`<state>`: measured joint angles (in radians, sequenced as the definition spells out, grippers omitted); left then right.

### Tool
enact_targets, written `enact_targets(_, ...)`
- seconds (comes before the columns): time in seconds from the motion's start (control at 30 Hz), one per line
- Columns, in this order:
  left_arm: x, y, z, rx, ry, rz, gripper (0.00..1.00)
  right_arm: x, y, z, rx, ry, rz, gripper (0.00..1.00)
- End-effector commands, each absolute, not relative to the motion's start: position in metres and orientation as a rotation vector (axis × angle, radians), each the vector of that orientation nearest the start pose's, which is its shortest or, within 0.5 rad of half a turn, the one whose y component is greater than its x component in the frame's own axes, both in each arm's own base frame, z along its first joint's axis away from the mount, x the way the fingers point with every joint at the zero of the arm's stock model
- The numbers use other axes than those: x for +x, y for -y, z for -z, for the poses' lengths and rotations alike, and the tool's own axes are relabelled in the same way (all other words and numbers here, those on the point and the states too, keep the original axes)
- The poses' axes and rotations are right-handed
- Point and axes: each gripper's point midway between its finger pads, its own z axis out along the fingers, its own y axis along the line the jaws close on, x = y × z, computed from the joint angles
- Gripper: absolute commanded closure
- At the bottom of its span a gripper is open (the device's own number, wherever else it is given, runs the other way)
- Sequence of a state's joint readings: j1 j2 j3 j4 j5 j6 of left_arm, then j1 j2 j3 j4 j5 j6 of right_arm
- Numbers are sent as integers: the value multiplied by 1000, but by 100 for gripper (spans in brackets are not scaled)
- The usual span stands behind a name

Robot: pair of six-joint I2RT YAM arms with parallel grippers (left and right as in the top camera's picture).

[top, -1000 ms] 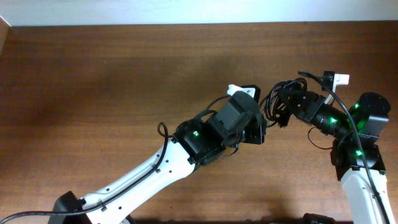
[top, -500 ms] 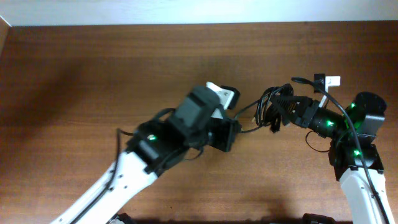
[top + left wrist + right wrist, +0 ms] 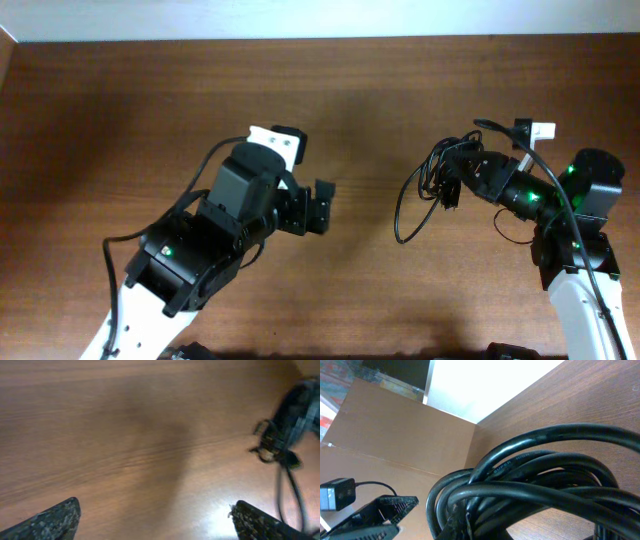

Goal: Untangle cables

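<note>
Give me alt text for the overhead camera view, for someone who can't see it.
The right gripper holds a bundle of thin black looped cables over a brown wooden table, with one long loop sagging out to the side. The left gripper is open and empty, well apart from the bundle.

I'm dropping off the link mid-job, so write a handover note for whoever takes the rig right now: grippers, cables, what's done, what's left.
Left gripper: open and empty, over bare table, apart from the cables.
Right gripper: appears shut on the cable bundle, at the right side of the table.
Cables: all in one coiled clump at the right gripper; one loose loop trails out toward the left arm.
Done: no cord lies separate in any view.
Left: probably take the loose loop with the left gripper, draw the strands apart, then lay each cord down on its own.
</note>
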<state>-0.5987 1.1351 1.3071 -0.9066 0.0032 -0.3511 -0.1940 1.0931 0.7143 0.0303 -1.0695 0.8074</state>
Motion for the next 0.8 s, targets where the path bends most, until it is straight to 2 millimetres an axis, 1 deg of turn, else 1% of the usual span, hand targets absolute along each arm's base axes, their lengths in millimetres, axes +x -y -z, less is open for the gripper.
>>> enact_targets(0.0, 241, 214, -289, 435, -2375, 744, 1, 321, -89, -266, 185, -1949, -1391, 96)
enact_targets(0.03, 231, 225, -290, 521, -2369, 815, 1, 321, -89, -266, 185, -1949, -1391, 96)
enact_targets(0.07, 224, 233, -292, 625, -2337, 843, 1, 321, -89, -266, 185, -1949, -1391, 96)
enact_targets(0.1, 217, 239, -292, 682, -2323, 856, 1, 321, -89, -266, 185, -1949, -1391, 96)
enact_targets(0.2, 205, 255, -285, 758, -2337, 877, 1, 321, -89, -266, 185, -1949, -1391, 96)
enact_targets(0.27, 202, 266, -272, 751, -2399, 891, 1, 321, -89, -266, 185, -1949, -1391, 96)
enact_targets(0.33, 201, 281, -257, 798, -2438, 893, 1, 321, -89, -266, 185, -1950, -1392, 96)
enact_targets(0.37, 198, 297, -250, 847, -2434, 906, 1, 321, -89, -266, 185, -1950, -1391, 96)
enact_targets(0.4, 196, 314, -247, 892, -2404, 926, 1, 321, -89, -266, 185, -1950, -1391, 96)
enact_targets(0.43, 196, 323, -246, 913, -2382, 939, 1, 321, -89, -266, 185, -1950, -1392, 96)
enact_targets(0.47, 198, 342, -246, 923, -2343, 972, 1, 321, -89, -266, 185, -1950, -1392, 96)
enact_targets(0.5, 202, 349, -246, 881, -2348, 998, 1, 321, -89, -266, 184, -1950, -1393, 96)
enact_targets(0.53, 208, 353, -241, 835, -2372, 1001, 1, 321, -89, -266, 183, -1950, -1394, 96)
enact_targets(0.57, 216, 352, -228, 794, -2413, 944, 0, 321, -89, -266, 183, -1950, -1395, 96)
enact_targets(0.6, 219, 353, -223, 780, -2429, 930, 5, 320, -89, -265, 185, -1953, -1396, 96)
enact_targets(0.63, 220, 352, -222, 776, -2432, 919, 23, 320, -89, -265, 188, -1955, -1397, 96)
enact_targets(0.67, 223, 350, -221, 765, -2431, 897, 49, 320, -89, -263, 195, -1960, -1400, 96)
enact_targets(0.7, 225, 349, -220, 756, -2430, 880, 94, 319, -89, -262, 204, -1967, -1403, 96)
enact_targets(0.73, 228, 347, -220, 745, -2430, 861, 100, 319, -89, -261, 206, -1970, -1405, 96)
enact_targets(0.77, 230, 347, -220, 740, -2427, 854, 100, 319, -89, -261, 206, -1970, -1405, 96)
